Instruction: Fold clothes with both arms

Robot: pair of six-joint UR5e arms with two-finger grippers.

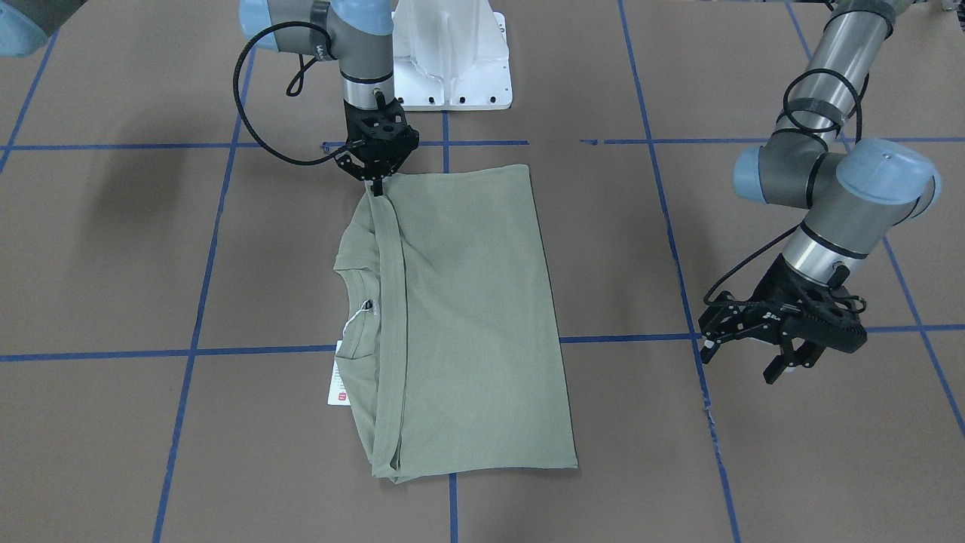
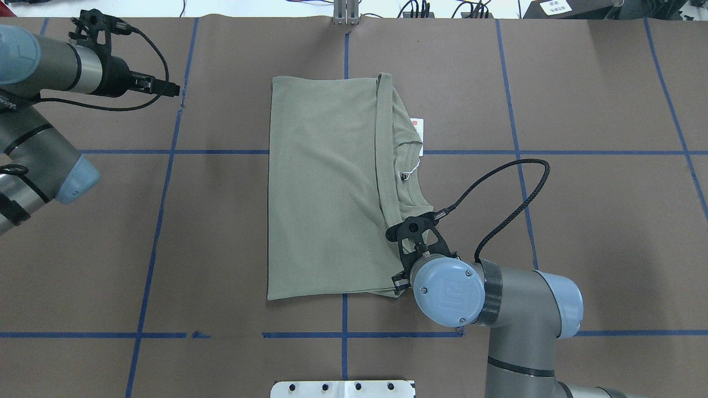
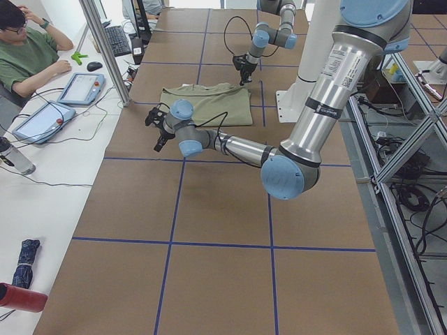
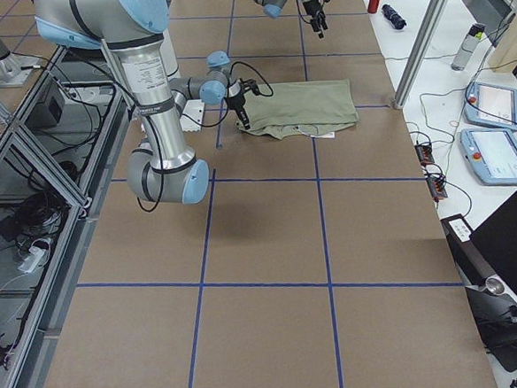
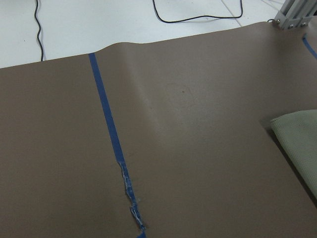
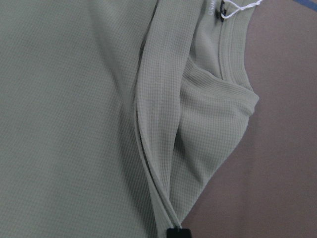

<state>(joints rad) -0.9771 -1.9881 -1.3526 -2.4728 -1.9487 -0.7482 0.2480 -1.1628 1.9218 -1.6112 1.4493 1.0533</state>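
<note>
At the corner of the cloth nearest the robot's base, the right gripper [image 1: 375, 183] has its fingers drawn together on the doubled edge. We read this as a pinch on the top layer. The wrist view shows stacked edge layers running down to a black fingertip.

The shirt [image 1: 467, 302] lies flat on the table [image 1: 113, 264] as a long rectangle. Its top layer is laid over toward the neckline [image 1: 354, 298]. The neckline and the hang tag [image 1: 339, 386] peek out on the robot's right side.

The left gripper [image 1: 742, 362] hangs with fingers spread, empty and well apart from the shirt.

Our judgement: a fold is mid-way, held at one corner only. We cannot tell whether this is a set-down or a fresh pick-up.

For another fold, the left gripper must come in and take the matching far corner, and both must then lift evenly. For a set-down, the right needs a clean release, rising straight so the layer doesn't drag.
</note>
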